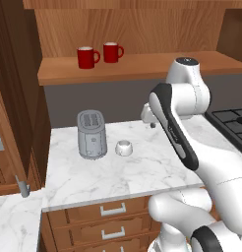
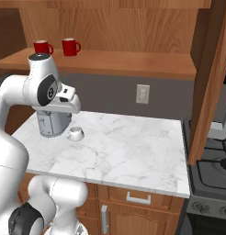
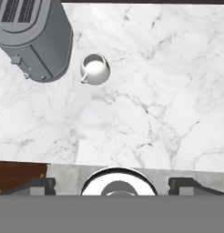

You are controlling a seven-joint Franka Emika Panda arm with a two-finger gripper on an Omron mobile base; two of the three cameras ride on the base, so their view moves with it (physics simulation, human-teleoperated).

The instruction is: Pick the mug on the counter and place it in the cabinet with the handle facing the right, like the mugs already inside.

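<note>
The small white mug [image 1: 124, 147] [image 2: 76, 134] stands upright on the marble counter [image 1: 142, 172] [image 2: 133, 147], just right of a toaster. In the hand view the mug [image 3: 94, 69] is seen from above, its handle [image 3: 83, 80] pointing toward the lower left of that view. My gripper [image 3: 114, 184] hangs open above the counter with nothing between its wide-apart fingertips [image 3: 41, 184], well short of the mug. In the left base view the gripper [image 1: 151, 123] hovers up and to the right of the mug. The open cabinet [image 1: 142, 66] [image 2: 133, 64] holds two red mugs [image 1: 87, 57] [image 1: 112, 52] with their handles to the right.
A grey toaster [image 1: 92, 134] [image 2: 53, 123] [image 3: 34, 36] stands close to the mug's left. A black stove [image 1: 236, 123] [image 2: 211, 174] borders the counter on the right. An open cabinet door [image 2: 211, 92] hangs at the right, another [image 1: 15, 98] at the left. Drawers [image 1: 113, 209] sit below.
</note>
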